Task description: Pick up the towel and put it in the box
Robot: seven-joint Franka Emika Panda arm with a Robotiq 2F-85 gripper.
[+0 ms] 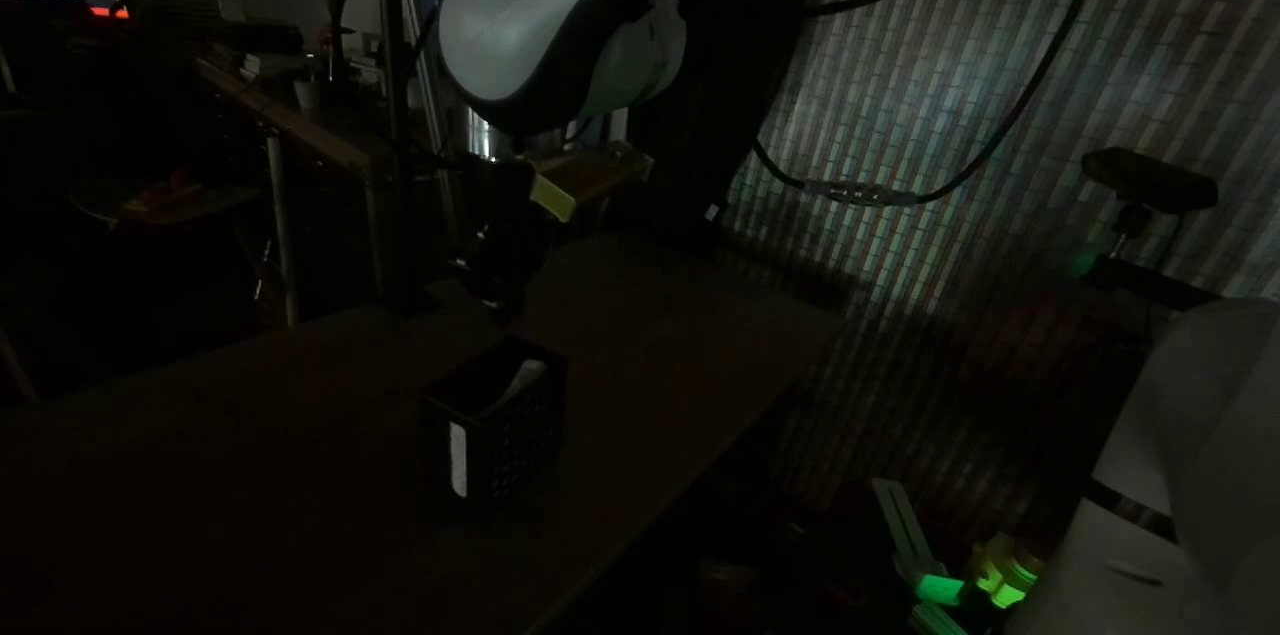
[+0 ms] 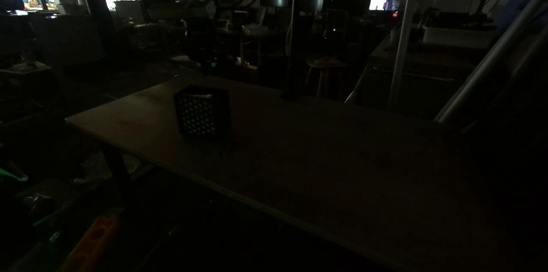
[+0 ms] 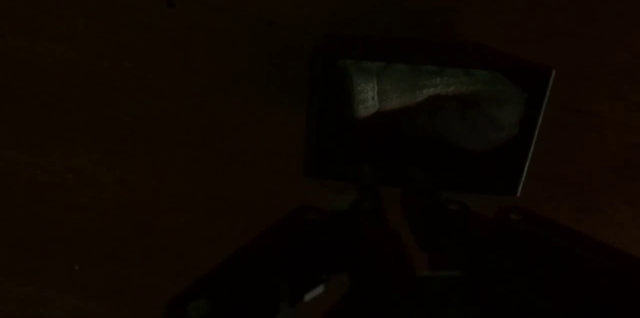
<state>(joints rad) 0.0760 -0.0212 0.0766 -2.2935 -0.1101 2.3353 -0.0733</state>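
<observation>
The end effector (image 3: 391, 193), its fingers a narrow gap apart with nothing between them, hangs higher than the box (image 1: 520, 445), presumably to clear its rim. Below and beyond the fingertips, the towel (image 3: 425, 85) lies inside, retained by the walls; placement appears complete. The surface (image 2: 299, 156) beneath bears the box upright, mouth upward.

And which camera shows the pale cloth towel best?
The wrist view. It looks down into the black rectangular box, so you see the pale cloth towel stretched lengthwise, though dimly. Both exterior views show less: a pale piece in the opening, or apparently just a thin strip near the rim.
</observation>
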